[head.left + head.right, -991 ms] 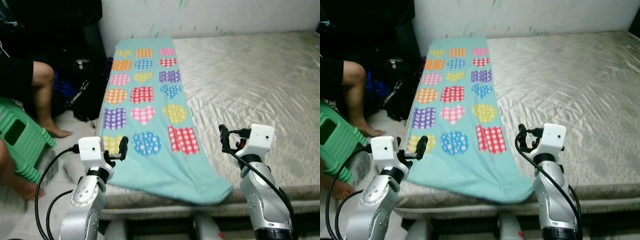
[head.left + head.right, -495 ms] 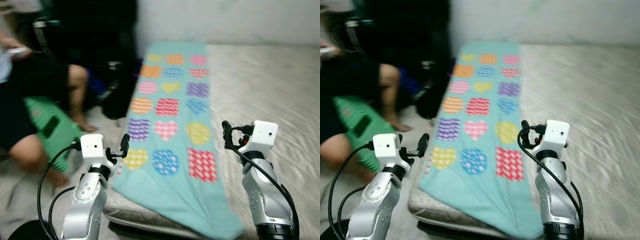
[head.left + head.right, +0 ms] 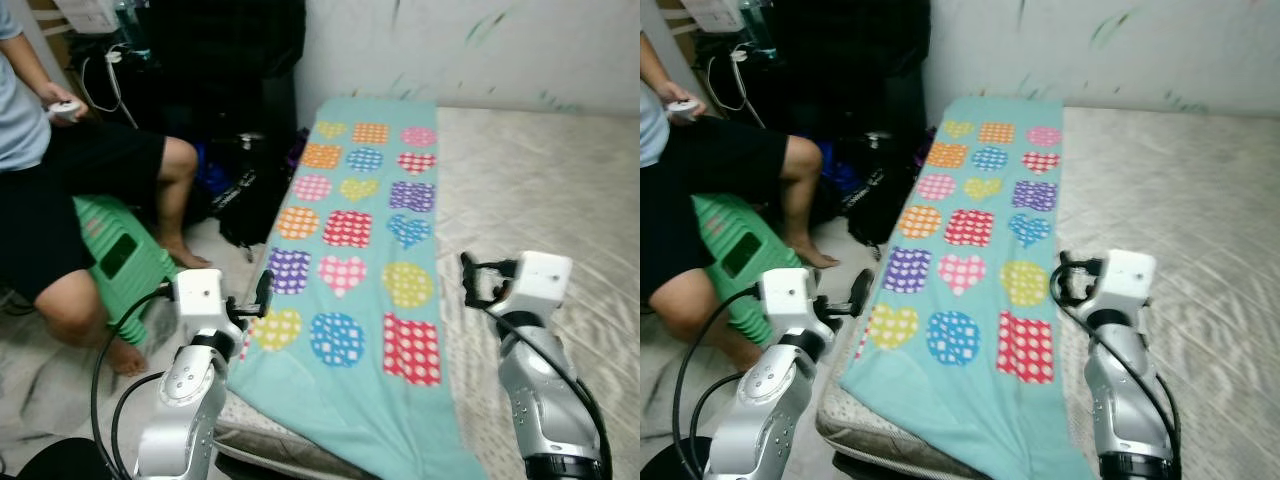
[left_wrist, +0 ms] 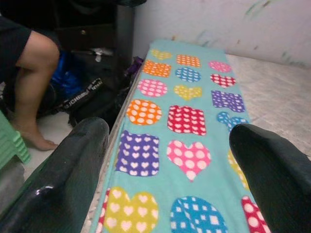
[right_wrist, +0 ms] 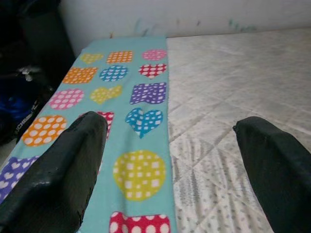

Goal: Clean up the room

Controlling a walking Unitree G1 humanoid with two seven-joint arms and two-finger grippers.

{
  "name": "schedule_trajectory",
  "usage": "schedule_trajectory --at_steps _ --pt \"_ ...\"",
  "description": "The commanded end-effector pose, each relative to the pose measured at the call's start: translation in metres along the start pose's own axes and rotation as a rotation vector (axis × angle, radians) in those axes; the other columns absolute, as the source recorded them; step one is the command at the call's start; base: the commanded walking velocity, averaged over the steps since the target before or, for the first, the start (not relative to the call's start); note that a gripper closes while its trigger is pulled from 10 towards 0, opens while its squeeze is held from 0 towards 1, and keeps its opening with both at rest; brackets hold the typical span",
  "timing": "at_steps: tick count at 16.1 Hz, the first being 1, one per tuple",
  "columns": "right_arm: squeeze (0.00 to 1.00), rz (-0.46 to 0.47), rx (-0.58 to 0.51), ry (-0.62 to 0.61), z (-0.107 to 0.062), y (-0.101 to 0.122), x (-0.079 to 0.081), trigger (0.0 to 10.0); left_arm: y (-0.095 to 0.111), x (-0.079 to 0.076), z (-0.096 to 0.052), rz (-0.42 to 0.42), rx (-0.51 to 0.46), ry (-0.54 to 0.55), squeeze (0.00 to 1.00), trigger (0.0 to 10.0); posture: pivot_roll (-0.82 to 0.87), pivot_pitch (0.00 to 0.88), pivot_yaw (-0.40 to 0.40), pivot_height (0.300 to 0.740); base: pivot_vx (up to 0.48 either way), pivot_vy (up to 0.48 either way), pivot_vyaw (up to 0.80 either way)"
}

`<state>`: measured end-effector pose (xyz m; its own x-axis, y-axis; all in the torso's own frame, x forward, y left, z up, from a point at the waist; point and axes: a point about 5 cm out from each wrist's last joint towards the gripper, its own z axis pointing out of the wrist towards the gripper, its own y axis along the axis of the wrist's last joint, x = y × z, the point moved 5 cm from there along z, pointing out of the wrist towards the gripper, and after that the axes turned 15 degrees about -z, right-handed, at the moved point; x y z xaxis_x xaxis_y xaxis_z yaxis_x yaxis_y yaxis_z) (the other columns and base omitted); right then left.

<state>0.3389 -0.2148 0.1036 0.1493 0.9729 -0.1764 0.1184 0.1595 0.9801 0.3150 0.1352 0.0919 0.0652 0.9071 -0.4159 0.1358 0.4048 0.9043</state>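
Nearest the camera, the left gripper [image 3: 262,292] is raised at about 7 o'clock, beside the near left edge of the bed [image 3: 560,200], its fingers [image 4: 68,170] spread wide with nothing between them; the right gripper [image 3: 470,282] is raised at about 5 o'clock over the mattress, just right of the blanket, its fingers [image 5: 58,165] likewise wide apart and holding nothing. Between the two grippers lies the teal blanket [image 3: 360,250], a long strip printed with dotted hearts, circles and squares in many colours, spread flat along the left side of the bed from the near edge, where its corner hangs over the side, up toward 12 o'clock where it meets the white wall [image 3: 480,50]. To the right of the blanket the bare quilted mattress runs off toward 2 o'clock. On the floor at about 9 o'clock a person [image 3: 60,200] in dark shorts sits on a green stool [image 3: 120,260], bare feet on the floor, holding a small white controller [image 3: 66,108] in one hand. Farther off, at about 11 o'clock, a black bag [image 3: 240,190] rests against the bedside before dark furniture [image 3: 220,60]
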Motion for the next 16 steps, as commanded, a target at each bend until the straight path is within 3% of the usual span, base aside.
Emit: schedule_trajectory --at_steps 1,8,10,16 --pt "0.00 0.014 -0.025 0.041 0.002 0.008 0.015 10.0 0.002 0.016 -0.003 0.021 0.002 0.051 0.00 10.0 -0.08 0.000 0.056 0.740 0.000 0.000 0.00" --pt "0.00 0.014 -0.025 0.041 0.002 0.008 0.015 10.0 0.002 0.016 -0.003 0.021 0.002 0.051 0.00 10.0 -0.08 0.000 0.056 0.740 0.000 0.000 0.00" --pt "0.00 -0.008 0.043 -0.023 -0.004 -0.012 -0.001 10.0 -0.008 0.009 -0.002 -0.015 0.036 0.015 0.00 10.0 -0.10 0.000 0.051 0.740 0.000 0.000 -0.70" --pt "0.00 -0.018 0.045 -0.030 -0.003 -0.013 -0.002 10.0 -0.009 0.005 0.000 -0.040 0.040 -0.008 0.00 10.0 -0.10 0.000 0.049 0.740 0.000 0.000 -0.80"
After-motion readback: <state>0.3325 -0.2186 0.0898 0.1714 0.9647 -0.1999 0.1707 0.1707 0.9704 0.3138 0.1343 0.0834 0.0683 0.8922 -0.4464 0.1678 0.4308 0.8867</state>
